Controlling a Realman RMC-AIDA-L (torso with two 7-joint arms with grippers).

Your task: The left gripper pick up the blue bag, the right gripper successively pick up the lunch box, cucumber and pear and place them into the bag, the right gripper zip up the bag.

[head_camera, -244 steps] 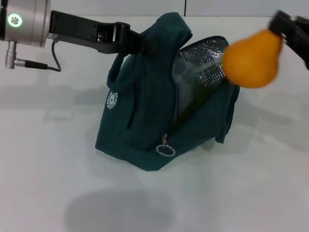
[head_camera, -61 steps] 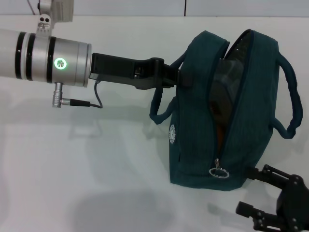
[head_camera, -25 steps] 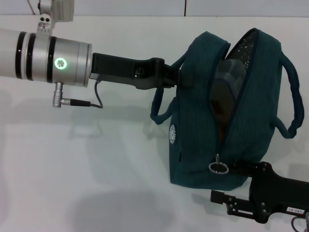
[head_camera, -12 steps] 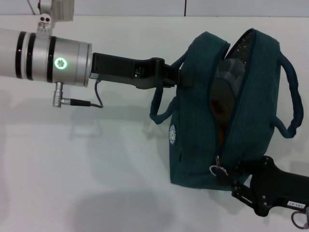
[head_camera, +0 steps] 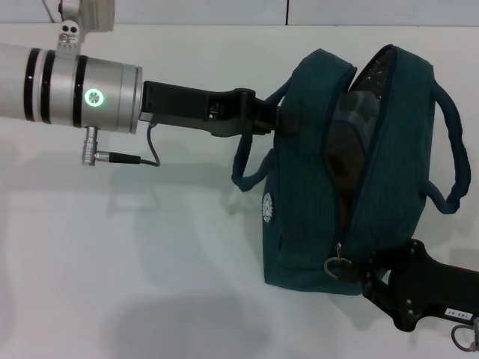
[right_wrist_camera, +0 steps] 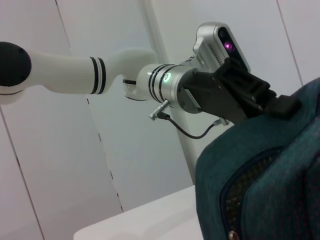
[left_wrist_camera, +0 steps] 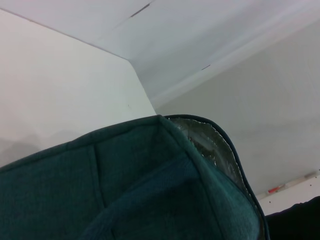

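Note:
The blue bag (head_camera: 299,217) stands upright with its zipper open along the front. My left gripper (head_camera: 283,120) is shut on the bag's fabric at the top left, beside the near handle, and holds it up. Inside the opening I see the clear lunch box (head_camera: 348,112) and a sliver of the orange pear (head_camera: 342,213). The cucumber is hidden. My right gripper (head_camera: 362,275) is low at the bag's front corner, its fingers closed at the ring zipper pull (head_camera: 334,266). The left wrist view shows the bag's fabric (left_wrist_camera: 150,190) and foil lining (left_wrist_camera: 212,147). The right wrist view shows the bag (right_wrist_camera: 260,170) and the left gripper (right_wrist_camera: 280,105).
The white table (head_camera: 135,284) spreads to the left of and in front of the bag. The bag's far handle (head_camera: 453,157) loops out on the right. The left arm's silver wrist (head_camera: 90,97) with its cable reaches in from the left.
The pear, earlier held above the bag, now sits inside it. The bag stands more upright. My right gripper came in low, was open a second ago, and has closed at the zipper pull.

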